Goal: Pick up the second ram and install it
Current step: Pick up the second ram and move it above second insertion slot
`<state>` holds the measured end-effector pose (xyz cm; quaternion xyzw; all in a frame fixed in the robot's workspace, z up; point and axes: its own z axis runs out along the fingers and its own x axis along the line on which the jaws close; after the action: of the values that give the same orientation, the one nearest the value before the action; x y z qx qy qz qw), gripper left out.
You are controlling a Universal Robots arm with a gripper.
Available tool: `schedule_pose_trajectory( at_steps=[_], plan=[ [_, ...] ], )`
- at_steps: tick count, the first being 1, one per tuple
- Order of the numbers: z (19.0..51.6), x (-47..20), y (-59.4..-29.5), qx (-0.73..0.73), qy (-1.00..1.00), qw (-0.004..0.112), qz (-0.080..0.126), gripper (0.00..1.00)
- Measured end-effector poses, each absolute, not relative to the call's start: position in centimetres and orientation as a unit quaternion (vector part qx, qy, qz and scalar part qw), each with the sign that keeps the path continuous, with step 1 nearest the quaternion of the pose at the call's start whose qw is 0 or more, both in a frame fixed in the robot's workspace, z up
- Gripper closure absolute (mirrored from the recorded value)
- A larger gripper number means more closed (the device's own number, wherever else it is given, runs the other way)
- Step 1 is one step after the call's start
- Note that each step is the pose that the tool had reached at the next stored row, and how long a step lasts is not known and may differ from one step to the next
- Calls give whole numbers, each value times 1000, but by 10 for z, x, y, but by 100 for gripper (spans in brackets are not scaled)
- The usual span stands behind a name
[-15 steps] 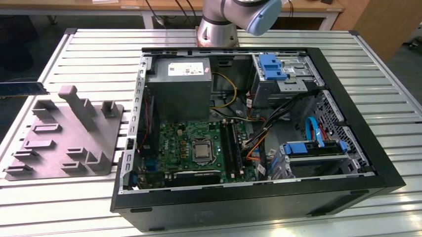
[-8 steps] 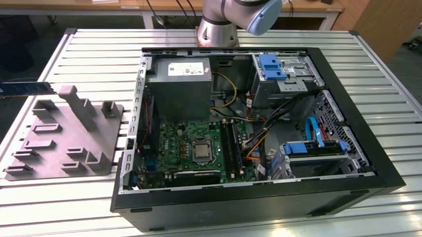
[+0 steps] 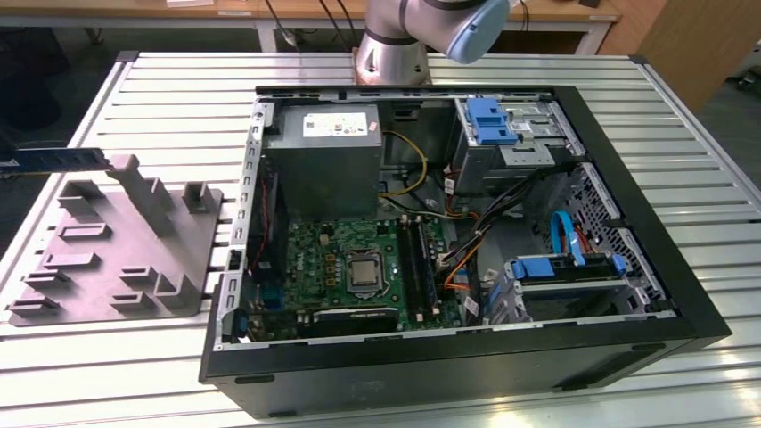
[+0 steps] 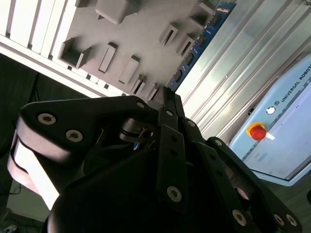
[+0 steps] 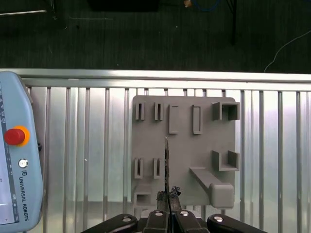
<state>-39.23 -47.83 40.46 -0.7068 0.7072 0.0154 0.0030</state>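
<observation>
Ribbed metal table (image 3: 178, 80) carries the work. The second ram (image 3: 56, 161) is held level at the exterior view's left edge, over the far corner of the grey fixture (image 3: 119, 259) and well apart from the computer case (image 3: 476, 366). In both wrist views the gripper (image 4: 167, 97) (image 5: 168, 196) has its fingers closed tight near the middle of the stick (image 4: 204, 34) (image 5: 166, 162), which projects straight out from the fingertips across the fixture (image 4: 141, 29) (image 5: 184, 145); contact with the fixture's posts cannot be determined. A teach pendant (image 5: 12, 165) lies on the table beside the fixture. The case lies open on its side and contains a grey power supply (image 3: 323, 160), a green motherboard (image 3: 321, 259) with long black memory slots (image 3: 413, 259), loose cabling and blue-fronted drive bays (image 3: 490, 120).
</observation>
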Motion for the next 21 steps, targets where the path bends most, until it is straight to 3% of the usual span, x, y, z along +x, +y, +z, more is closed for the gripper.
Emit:
schedule_pose_trajectory(
  at_steps=[21],
  plan=[
    [405,-347,-479,-707,707,3,15,89]
  ],
)
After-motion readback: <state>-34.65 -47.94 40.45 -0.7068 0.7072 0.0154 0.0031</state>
